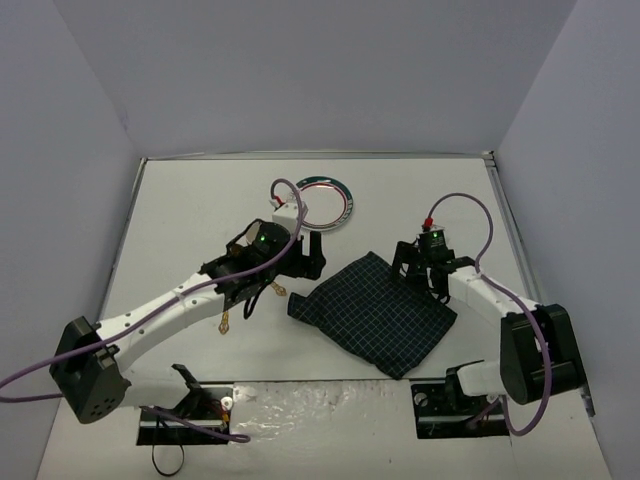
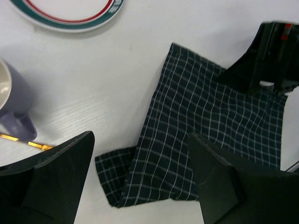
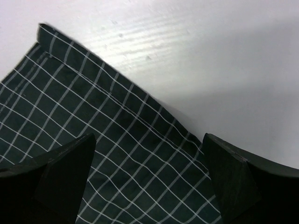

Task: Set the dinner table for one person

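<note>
A dark green checked cloth [image 1: 380,312] lies crumpled on the white dinner table [image 1: 190,215], between the two arms. My left gripper [image 1: 305,262] hovers open over the cloth's left corner [image 2: 117,172], which is folded over on itself, and nothing sits between its fingers [image 2: 60,172]. My right gripper [image 1: 420,270] stands open just above the cloth's far right edge [image 3: 154,121], holding nothing. In the left wrist view the right gripper [image 2: 271,56] shows at the cloth's far side.
A white plate [image 1: 328,203] with a teal and red rim [image 2: 70,21] sits behind the left gripper. A purple mug [image 2: 13,105] and gold cutlery [image 1: 248,300] lie under the left arm. Grey walls enclose the table.
</note>
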Controlling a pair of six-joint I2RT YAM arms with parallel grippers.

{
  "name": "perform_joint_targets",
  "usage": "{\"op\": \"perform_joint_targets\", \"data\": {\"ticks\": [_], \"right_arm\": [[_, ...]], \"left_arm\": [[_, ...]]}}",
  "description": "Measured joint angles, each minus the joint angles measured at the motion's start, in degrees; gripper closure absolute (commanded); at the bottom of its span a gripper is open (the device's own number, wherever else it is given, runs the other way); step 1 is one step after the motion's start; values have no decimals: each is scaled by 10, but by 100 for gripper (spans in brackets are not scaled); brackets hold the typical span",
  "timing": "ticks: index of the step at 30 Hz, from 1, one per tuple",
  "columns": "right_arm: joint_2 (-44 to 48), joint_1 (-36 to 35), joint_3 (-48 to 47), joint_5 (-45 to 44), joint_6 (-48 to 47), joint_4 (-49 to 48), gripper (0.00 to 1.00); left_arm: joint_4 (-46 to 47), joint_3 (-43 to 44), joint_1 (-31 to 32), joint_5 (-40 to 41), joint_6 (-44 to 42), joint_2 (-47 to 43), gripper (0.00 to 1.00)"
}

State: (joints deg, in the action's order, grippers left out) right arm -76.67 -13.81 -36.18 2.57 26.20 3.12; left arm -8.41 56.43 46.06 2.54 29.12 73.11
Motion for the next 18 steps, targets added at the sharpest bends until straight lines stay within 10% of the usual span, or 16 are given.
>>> {"op": "perform_joint_targets", "data": {"ticks": [18], "right_arm": [[-220, -88, -167, -27, -84, -69, 2]], "left_arm": [[-63, -125, 0, 32, 14, -107, 22]]}}
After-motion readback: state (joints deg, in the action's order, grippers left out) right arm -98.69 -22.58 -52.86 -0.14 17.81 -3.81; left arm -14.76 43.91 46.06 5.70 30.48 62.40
